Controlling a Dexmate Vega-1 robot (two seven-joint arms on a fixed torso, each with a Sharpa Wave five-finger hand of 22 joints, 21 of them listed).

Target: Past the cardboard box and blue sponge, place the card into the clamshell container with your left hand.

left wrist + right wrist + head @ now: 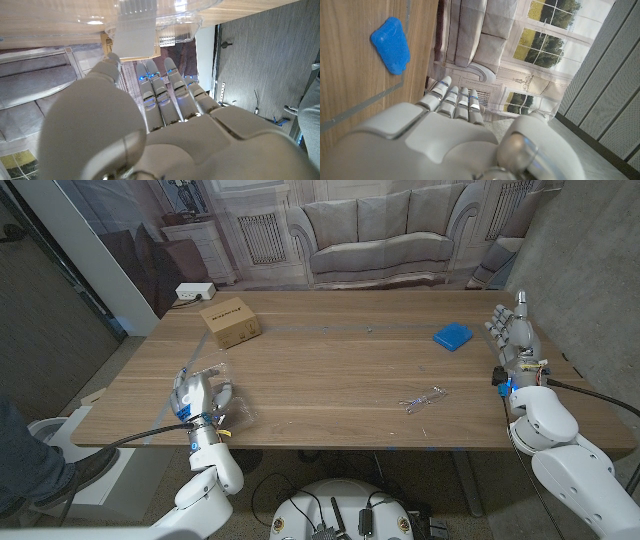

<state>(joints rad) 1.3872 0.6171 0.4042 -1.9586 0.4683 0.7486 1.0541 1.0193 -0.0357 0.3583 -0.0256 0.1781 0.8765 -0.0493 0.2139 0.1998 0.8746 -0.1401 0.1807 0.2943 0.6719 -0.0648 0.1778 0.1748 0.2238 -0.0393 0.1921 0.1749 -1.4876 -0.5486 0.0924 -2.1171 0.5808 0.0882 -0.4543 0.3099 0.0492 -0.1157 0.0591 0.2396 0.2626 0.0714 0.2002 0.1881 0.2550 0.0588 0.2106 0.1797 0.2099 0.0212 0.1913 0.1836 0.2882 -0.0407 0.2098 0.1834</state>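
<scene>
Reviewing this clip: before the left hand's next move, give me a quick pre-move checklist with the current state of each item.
1. Card held by left hand: no, beyond the fingertips in the left wrist view.
2. Clamshell container under that hand: ok.
3. Card already inside the container: cannot tell.
4. Cardboard box away from the left hand: ok.
5. Blue sponge out of the way: ok, far side near the right hand.
6. Right hand holding nothing: ok.

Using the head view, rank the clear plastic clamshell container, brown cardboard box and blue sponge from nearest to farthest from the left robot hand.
From the left robot hand:
1. Clear plastic clamshell container, directly under and beside the hand at the table's near left edge.
2. Brown cardboard box, farther back on the left.
3. Blue sponge, across the table on the right.
</scene>
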